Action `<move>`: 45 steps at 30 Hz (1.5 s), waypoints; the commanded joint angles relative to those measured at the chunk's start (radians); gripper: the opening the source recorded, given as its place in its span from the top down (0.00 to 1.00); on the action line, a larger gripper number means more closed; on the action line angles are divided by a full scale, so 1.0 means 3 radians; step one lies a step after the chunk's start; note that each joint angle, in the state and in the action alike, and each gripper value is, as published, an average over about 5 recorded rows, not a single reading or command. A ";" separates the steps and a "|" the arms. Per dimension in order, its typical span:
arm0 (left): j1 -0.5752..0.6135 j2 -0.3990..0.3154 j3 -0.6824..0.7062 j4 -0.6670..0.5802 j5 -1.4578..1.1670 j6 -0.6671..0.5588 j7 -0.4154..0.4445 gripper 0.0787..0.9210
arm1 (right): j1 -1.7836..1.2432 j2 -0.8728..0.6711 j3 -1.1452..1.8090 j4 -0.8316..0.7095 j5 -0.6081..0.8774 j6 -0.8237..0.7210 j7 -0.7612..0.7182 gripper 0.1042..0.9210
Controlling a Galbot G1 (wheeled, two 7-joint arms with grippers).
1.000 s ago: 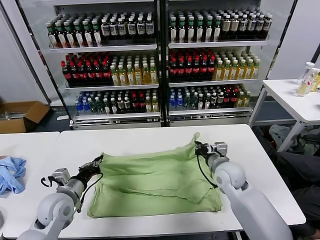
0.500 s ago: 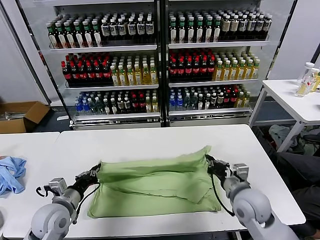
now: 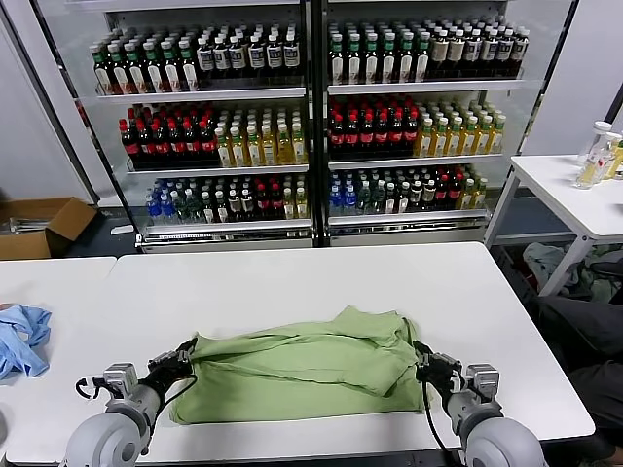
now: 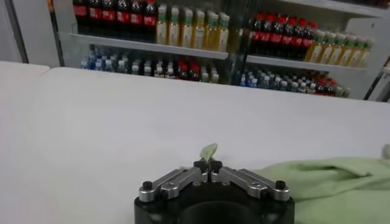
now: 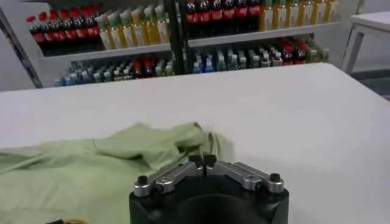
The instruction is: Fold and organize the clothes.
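The clothes point(image 3: 302, 365), a light green shirt, lie folded into a low band near the front of the white table point(image 3: 292, 277). At the shirt's left end my left gripper point(image 3: 185, 352) is shut, and a small tip of green cloth point(image 4: 209, 150) sticks up between its fingertips in the left wrist view, where the left gripper point(image 4: 209, 164) sits low over the tabletop. My right gripper point(image 3: 423, 362) is at the shirt's right end. Seen from its own wrist, the right gripper point(image 5: 202, 160) is shut with the green cloth point(image 5: 122, 152) reaching right up to its tips.
A light blue garment point(image 3: 21, 339) lies on the neighbouring table at the left. Glass-fronted coolers full of bottles point(image 3: 311, 126) stand behind. A cardboard box point(image 3: 39, 224) is on the floor at the left, and a side table point(image 3: 574, 195) with bottles stands at the right.
Both grippers have pulled the shirt's far edge toward the table's front, laying it over the near part. The shirt now lies as a narrower band.
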 commanded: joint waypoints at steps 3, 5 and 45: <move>0.0085 -0.0031 -0.0019 -0.0062 0.0179 -0.0020 0.0034 0.92 | 0.0213 0.0162 -0.0144 -0.0033 -0.0025 0.0001 0.0099 0.85; 0.0107 -0.0044 -0.0030 -0.0100 0.0239 -0.0054 0.0030 0.85 | 0.0268 0.0195 -0.0188 -0.0074 -0.0027 0.0016 0.0126 0.79; 0.0473 -0.0902 0.0071 -0.0330 0.1232 -0.0232 -0.0526 0.12 | 0.1083 0.0726 -0.0430 -0.1120 0.0468 0.0211 0.0329 0.17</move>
